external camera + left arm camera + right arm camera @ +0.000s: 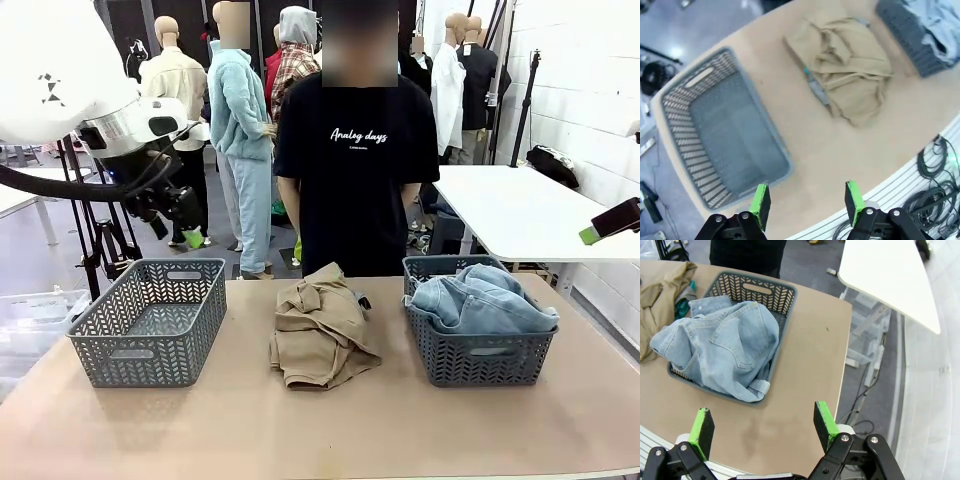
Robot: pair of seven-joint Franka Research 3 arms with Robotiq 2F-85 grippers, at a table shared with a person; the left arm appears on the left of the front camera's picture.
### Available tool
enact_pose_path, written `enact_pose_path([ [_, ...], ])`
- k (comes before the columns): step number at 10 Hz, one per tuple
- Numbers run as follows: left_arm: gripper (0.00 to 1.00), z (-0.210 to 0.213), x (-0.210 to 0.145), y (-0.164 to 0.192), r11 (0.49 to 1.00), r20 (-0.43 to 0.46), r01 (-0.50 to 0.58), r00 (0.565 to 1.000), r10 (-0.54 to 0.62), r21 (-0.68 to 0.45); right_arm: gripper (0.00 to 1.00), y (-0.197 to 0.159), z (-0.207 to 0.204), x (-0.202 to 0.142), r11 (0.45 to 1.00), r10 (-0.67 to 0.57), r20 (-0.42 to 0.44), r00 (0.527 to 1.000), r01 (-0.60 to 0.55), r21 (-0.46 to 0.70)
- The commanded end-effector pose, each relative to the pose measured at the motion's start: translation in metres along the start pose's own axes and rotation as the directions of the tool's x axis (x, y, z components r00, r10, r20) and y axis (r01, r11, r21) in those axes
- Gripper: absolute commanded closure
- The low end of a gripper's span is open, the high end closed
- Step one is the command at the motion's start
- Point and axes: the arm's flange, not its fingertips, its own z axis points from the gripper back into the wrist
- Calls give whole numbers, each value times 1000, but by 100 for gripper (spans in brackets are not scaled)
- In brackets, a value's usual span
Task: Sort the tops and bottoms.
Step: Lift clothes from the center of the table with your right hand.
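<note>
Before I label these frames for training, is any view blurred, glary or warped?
Front view: evenly lit and sharp. Left wrist view: soft all over, the tan top and grey basket smeared. Right wrist view: crisp on the jeans, edges of the table bowed.

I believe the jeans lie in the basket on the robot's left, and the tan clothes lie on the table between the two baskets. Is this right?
Not quite: the front view shows the jeans in the basket on the robot's right. The tan clothes do lie on the table between the two baskets.
</note>
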Motion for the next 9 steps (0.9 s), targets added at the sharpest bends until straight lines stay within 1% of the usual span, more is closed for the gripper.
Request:
enact_pose_path([
  [1,22,2,0,-16,993,28,87,996,-85,-82,0,0,0,0,1000,0,0,1000,0,0],
  [2,22,0,0,0,1000,0,0,1000,0,0,0,16,-2,33,983,136,60,989,-142,115],
  [3,22,0,0,0,1000,0,0,1000,0,0,0,33,-3,59,950,245,81,966,-256,179],
  [4,22,0,0,0,1000,0,0,1000,0,0,0,59,-15,100,895,349,130,928,-372,246],
  [5,22,0,0,0,1000,0,0,1000,0,0,0,82,-29,136,846,416,153,896,-444,295],
  [6,22,0,0,0,1000,0,0,1000,0,0,0,113,-46,173,781,486,158,860,-508,362],
  [7,22,0,0,0,1000,0,0,1000,0,0,0,140,-70,203,722,536,162,828,-550,420],
  [8,22,0,0,0,1000,0,0,1000,0,0,0,171,-96,229,683,577,155,802,-578,447],
  [9,22,0,0,0,1000,0,0,1000,0,0,0,206,-125,249,659,616,133,776,-601,452],
])
